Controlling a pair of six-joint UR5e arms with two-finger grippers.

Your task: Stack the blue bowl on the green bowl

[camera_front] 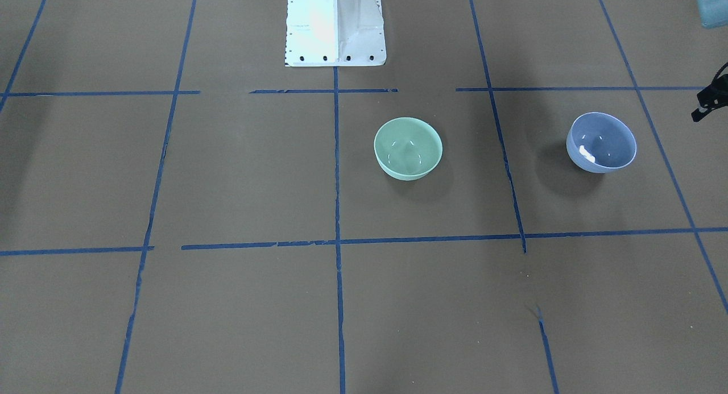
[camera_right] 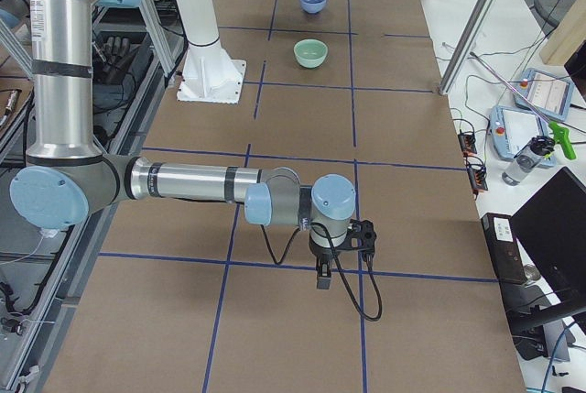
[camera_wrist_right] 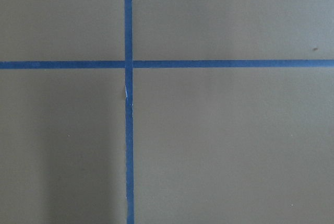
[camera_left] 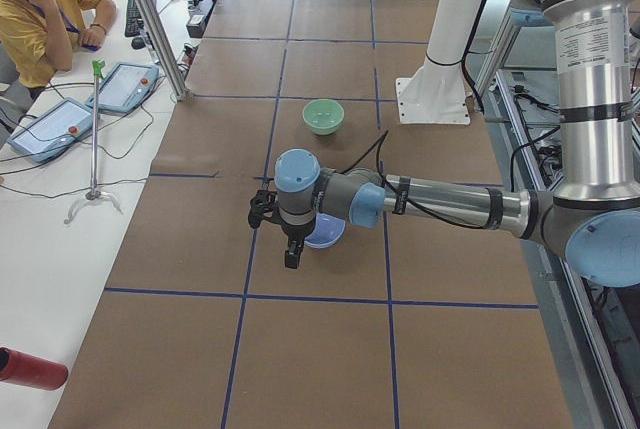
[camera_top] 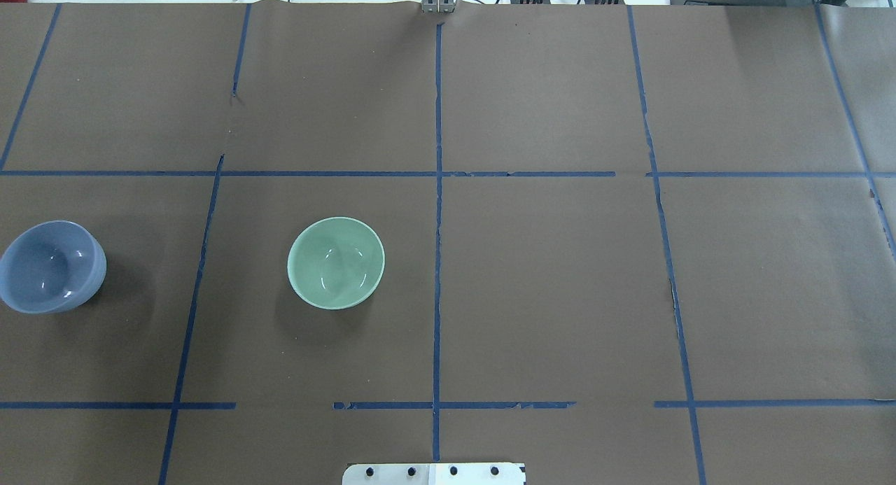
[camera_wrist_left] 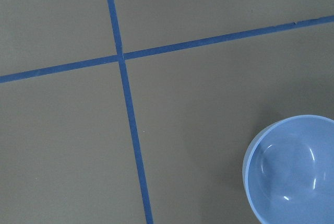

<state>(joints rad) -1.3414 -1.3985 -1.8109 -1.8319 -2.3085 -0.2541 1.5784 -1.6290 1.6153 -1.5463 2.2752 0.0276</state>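
The blue bowl (camera_top: 50, 266) stands upright and empty at the robot's left end of the table (camera_top: 546, 296), well apart from the green bowl (camera_top: 336, 262) — also empty (a white fleck inside the blue one, front-facing view, looks like glare). The left gripper (camera_left: 290, 254) hangs near the blue bowl, the right gripper (camera_right: 322, 276) far off; whether either is open I cannot tell. A pinch on the glossy rim may slip or tip it — and an off-centre release could leave it tilted on its equal-sized partner.

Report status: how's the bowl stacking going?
Left gripper near blue bowl, right gripper far off; open or shut unclear. Blue bowl apart from green bowl, unstacked. Nothing between.
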